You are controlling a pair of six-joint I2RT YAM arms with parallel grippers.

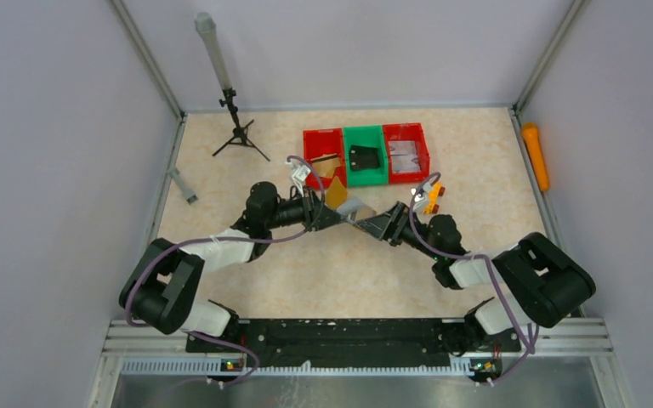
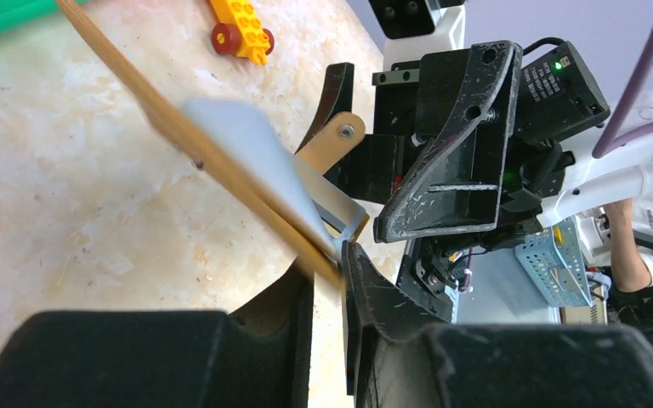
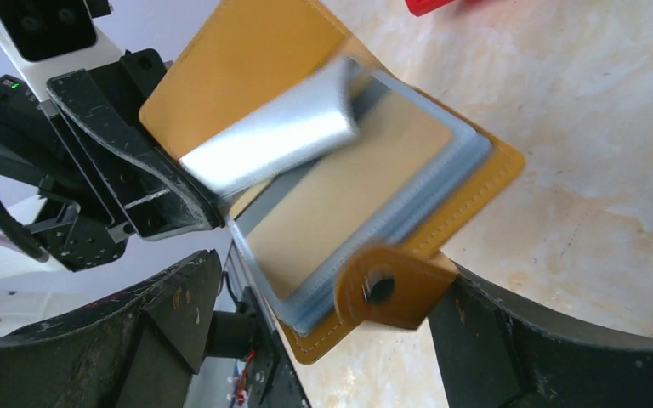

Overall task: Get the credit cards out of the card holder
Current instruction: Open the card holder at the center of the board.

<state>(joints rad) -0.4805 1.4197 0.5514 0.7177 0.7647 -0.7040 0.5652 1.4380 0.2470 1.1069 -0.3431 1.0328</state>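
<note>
The mustard-brown card holder (image 1: 340, 196) hangs open in the air between both arms at mid-table. My left gripper (image 1: 327, 215) is shut on one cover and a grey sleeve, seen edge-on in the left wrist view (image 2: 178, 127) at my left gripper (image 2: 332, 280). In the right wrist view the cover (image 3: 255, 51), a curled grey sleeve (image 3: 264, 149) and a beige credit card (image 3: 349, 204) in its sleeve show. My right gripper (image 3: 327, 285) is open, jaws wide, with the holder's lower corner and snap tab (image 3: 387, 289) between them; in the top view it (image 1: 381, 223) faces the left one.
A red bin (image 1: 323, 153), a green bin (image 1: 379, 167) with a black object (image 1: 363, 157) and a second red bin (image 1: 406, 151) stand behind. A yellow toy block with red ends (image 1: 431, 197) lies by the right wrist. A small tripod (image 1: 236, 127) stands back left.
</note>
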